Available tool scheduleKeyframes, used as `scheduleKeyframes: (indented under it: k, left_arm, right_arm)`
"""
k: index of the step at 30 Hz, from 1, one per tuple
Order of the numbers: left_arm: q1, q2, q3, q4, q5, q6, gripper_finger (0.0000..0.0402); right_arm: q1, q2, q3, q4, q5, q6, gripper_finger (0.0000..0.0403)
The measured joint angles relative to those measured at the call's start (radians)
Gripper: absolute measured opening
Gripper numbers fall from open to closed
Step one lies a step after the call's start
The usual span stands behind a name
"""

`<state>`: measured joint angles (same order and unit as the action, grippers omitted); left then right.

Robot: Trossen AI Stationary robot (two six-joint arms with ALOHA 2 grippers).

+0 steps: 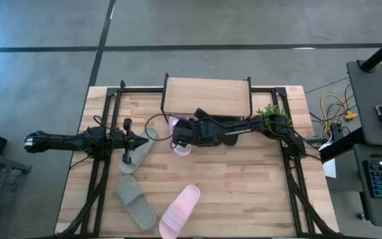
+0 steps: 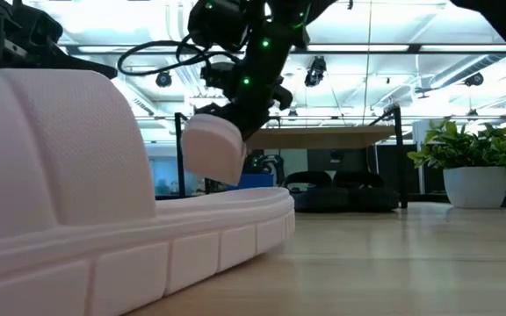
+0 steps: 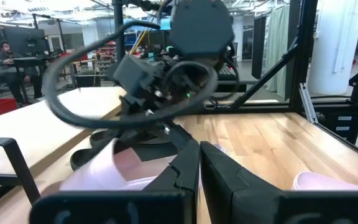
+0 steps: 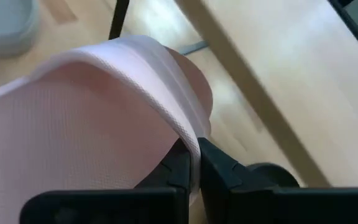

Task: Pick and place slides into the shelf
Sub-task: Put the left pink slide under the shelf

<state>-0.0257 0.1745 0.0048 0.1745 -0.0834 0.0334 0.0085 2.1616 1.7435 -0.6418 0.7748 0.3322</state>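
Note:
My right gripper (image 1: pixel 176 138) is shut on a pale pink slide (image 1: pixel 182 150), held above the table in front of the shelf (image 1: pixel 207 95). In the low view this slide (image 2: pixel 211 149) hangs under the gripper. My left gripper (image 1: pixel 144 141) is shut and sits over a grey-green slide (image 1: pixel 140 151) that lies flat on the table; it does not touch the slide. The other grey-green slide (image 1: pixel 136 202) and the other pink slide (image 1: pixel 180 211) lie on their soles near the front edge. Black slides (image 2: pixel 328 188) lie under the shelf. My right gripper pinches a thin curved edge of the pink slide (image 4: pixel 188 134) between its two fingers. I cannot tell whether this edge is strap or sole. The fingers come from the table's right, slanting down. The slide is lifted clear of the table and hangs below the fingers.
A potted plant (image 1: pixel 274 118) stands at the shelf's right end. Black frame rails run along the table's left and right sides (image 1: pixel 101 166). The near pink slide (image 2: pixel 104 219) fills the low view's left half. Bare wood lies at the middle and right of the table (image 1: pixel 244 179).

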Motion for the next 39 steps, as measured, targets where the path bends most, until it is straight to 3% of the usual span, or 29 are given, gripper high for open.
scheduleKeyframes:
  k: [8, 11, 18, 24, 31, 39]
  left_arm:
    - [0.000, 0.000, 0.000, 0.000, 0.000, 0.000, 0.0000]
    - [0.000, 0.000, 0.000, 0.000, 0.000, 0.000, 0.0000]
    - [0.000, 0.000, 0.000, 0.000, 0.000, 0.000, 0.0000]
    - [0.000, 0.000, 0.000, 0.000, 0.000, 0.000, 0.0000]
    - [0.000, 0.000, 0.000, 0.000, 0.000, 0.000, 0.0000]
    - [0.000, 0.000, 0.000, 0.000, 0.000, 0.000, 0.0000]
  right_arm:
    - [-0.038, 0.000, -0.025, 0.027, -0.116, 0.067, 0.0022]
    - [-0.049, 0.000, -0.045, 0.038, -0.176, 0.079, 0.0054]
    - [-0.047, 0.000, -0.066, 0.065, -0.185, 0.114, 0.0147]
    - [-0.033, 0.000, -0.046, 0.064, -0.245, 0.133, 0.0186]
    - [0.018, -0.003, -0.012, -0.104, -0.278, 0.118, 0.0177]
    - [0.120, -0.004, -0.022, -0.179, -0.395, 0.000, 0.0122]
